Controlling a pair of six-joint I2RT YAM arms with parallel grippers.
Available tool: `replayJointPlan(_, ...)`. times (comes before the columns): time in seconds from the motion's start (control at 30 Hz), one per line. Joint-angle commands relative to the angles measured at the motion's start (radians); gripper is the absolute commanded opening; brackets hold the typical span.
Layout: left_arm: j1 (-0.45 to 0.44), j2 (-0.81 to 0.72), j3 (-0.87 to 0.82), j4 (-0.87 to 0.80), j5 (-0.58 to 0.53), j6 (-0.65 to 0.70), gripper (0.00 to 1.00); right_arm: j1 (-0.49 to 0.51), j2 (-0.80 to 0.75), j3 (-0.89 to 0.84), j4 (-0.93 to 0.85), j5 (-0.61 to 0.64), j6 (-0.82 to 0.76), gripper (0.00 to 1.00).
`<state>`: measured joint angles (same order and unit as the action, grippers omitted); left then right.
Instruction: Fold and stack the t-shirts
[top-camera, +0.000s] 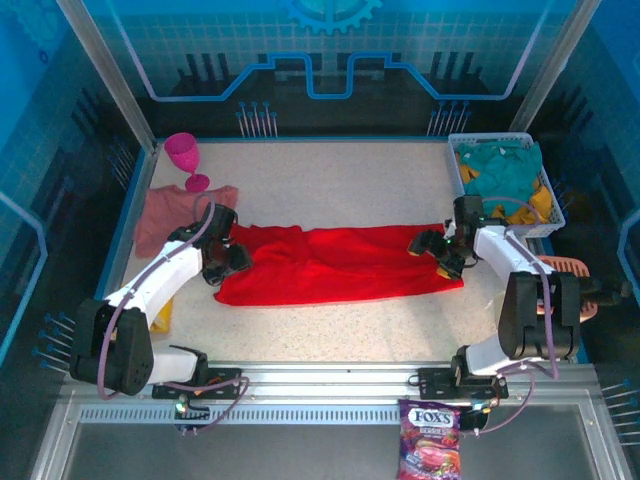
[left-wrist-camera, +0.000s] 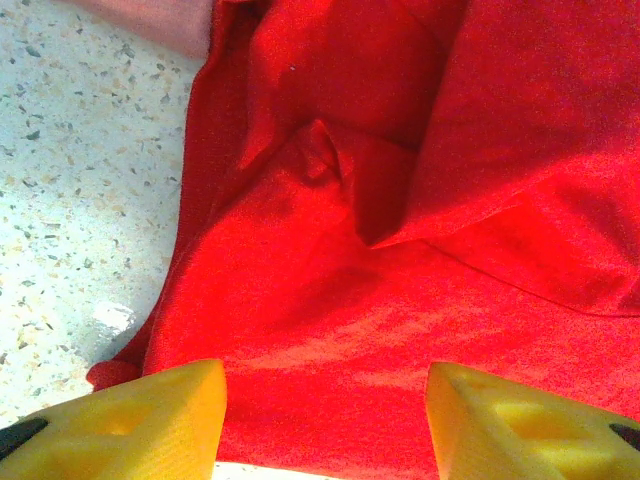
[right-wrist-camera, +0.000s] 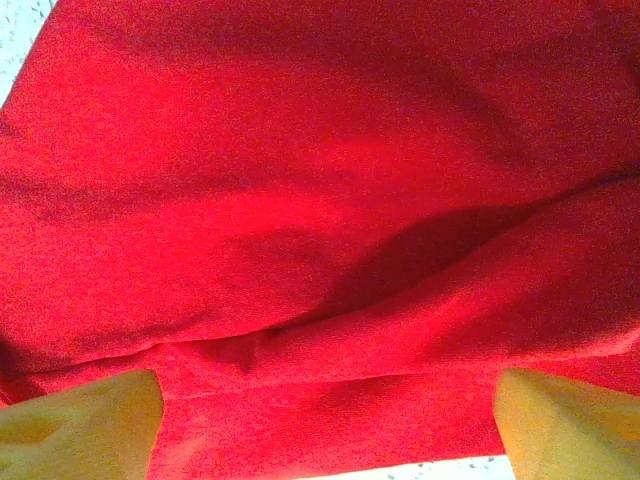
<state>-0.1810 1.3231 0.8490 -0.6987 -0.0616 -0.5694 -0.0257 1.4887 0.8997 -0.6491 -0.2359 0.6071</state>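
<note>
The bright red t-shirt (top-camera: 340, 265) lies as a long folded strip across the middle of the table; its graphic is hidden. My left gripper (top-camera: 225, 262) hangs over its left end, partly open, yellow fingers (left-wrist-camera: 150, 415) above the wrinkled red cloth (left-wrist-camera: 400, 200). My right gripper (top-camera: 432, 248) is at the shirt's right end, also open, with the red hem (right-wrist-camera: 330, 400) lying between its yellow fingertips (right-wrist-camera: 90, 425). The salmon-pink t-shirt (top-camera: 165, 215) lies crumpled at the back left, touching the red one's corner; a sliver of the pink t-shirt (left-wrist-camera: 160, 20) shows in the left wrist view.
A pink goblet (top-camera: 185, 158) stands behind the pink shirt. A white basket (top-camera: 548, 190) with teal and yellow clothes sits at the back right. A yellow object (top-camera: 160, 315) lies under the left arm, and a candy bag (top-camera: 430, 440) lies on the front rail.
</note>
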Motion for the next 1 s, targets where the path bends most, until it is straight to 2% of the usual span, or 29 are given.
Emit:
replayJointPlan(0.0,-0.011,-0.005,-0.015,0.007,0.021,0.008,0.56,0.011,0.046,-0.003,0.018,0.005,0.038,0.87)
replayJointPlan(0.33,-0.012,-0.010,-0.016,0.008,0.017,0.011,0.56,0.018,0.116,0.017,0.037,0.021,0.043,0.88)
replayJointPlan(0.67,-0.012,-0.017,-0.008,-0.011,0.008,0.016,0.55,0.018,0.178,0.177,-0.006,0.030,0.037,0.88)
replayJointPlan(0.97,-0.013,-0.020,-0.012,-0.012,0.012,0.015,0.55,0.014,0.258,0.211,0.044,0.027,0.040,0.88)
